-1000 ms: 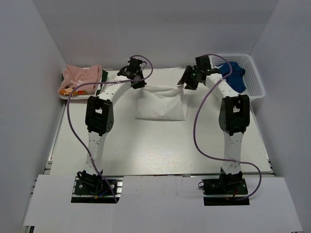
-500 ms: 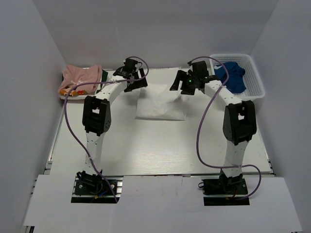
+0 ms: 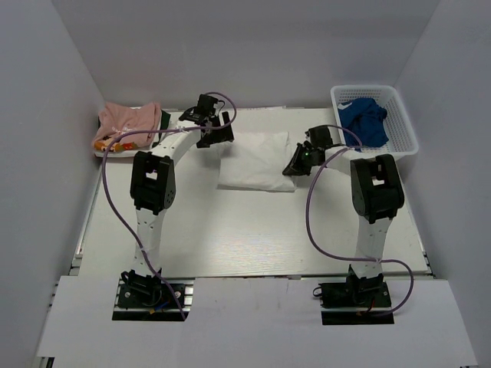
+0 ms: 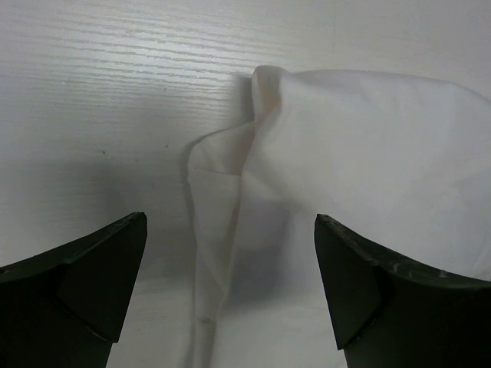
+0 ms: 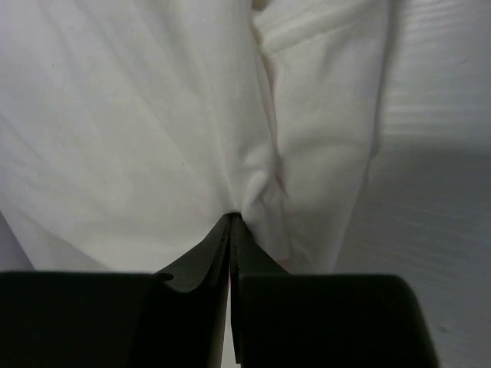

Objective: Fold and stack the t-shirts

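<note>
table point(image 3: 230, 238) white wood | white tee point(image 3: 257, 161) ctr-far | pink tee point(image 3: 129, 121) far-L corner | white basket point(image 3: 402, 132) far-R

A white table point(image 3: 253, 230) with a fine wood grain is seen, enclosed by plain white walls point(image 3: 253, 54). At its far right corner a white slotted basket point(image 3: 402, 123) is set, and a crumpled blue cloth point(image 3: 364, 119) is held inside it. A white board point(image 3: 253, 322) is laid across the near edge.

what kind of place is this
Likely a robot lab test cell: white panels box in a table, two arms are bolted at its near edge, and a basket sits near a white t-shirt.
</note>
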Controlling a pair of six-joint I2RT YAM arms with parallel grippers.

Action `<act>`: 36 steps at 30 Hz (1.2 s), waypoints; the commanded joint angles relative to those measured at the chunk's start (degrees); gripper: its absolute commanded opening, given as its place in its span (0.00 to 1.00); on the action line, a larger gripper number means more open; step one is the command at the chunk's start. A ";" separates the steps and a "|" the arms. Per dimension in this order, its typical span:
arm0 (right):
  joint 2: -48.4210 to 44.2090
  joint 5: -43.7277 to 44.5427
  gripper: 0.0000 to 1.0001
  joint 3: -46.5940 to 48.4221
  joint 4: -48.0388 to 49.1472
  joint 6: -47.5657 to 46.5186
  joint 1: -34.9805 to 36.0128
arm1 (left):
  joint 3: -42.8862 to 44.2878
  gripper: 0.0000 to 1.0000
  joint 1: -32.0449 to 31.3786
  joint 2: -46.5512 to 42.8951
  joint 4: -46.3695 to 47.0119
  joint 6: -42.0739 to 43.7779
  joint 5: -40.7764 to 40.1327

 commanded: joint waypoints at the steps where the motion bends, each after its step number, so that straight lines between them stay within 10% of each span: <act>1: 2.08 5.16 0.05 -1.15 0.20 -0.92 -1.47 | -1.12 1.00 -0.02 0.08 -0.50 1.96 2.32; 5: 1.47 4.63 0.14 -0.53 0.28 -3.21 -1.03 | -1.65 1.00 -0.55 0.61 -1.02 3.01 3.55; 16: -14.17 10.84 0.82 -0.10 -0.68 -12.88 -0.59 | -1.74 1.00 -0.64 4.39 0.48 4.68 6.20; 27: -3.46 21.50 0.90 10.62 -7.63 -14.81 -0.50 | -3.67 0.77 -1.69 6.67 7.58 6.97 16.47; 36: 6.90 12.37 0.87 17.31 -6.58 -16.40 -0.15 | -2.09 0.66 -1.69 8.61 7.95 6.97 19.47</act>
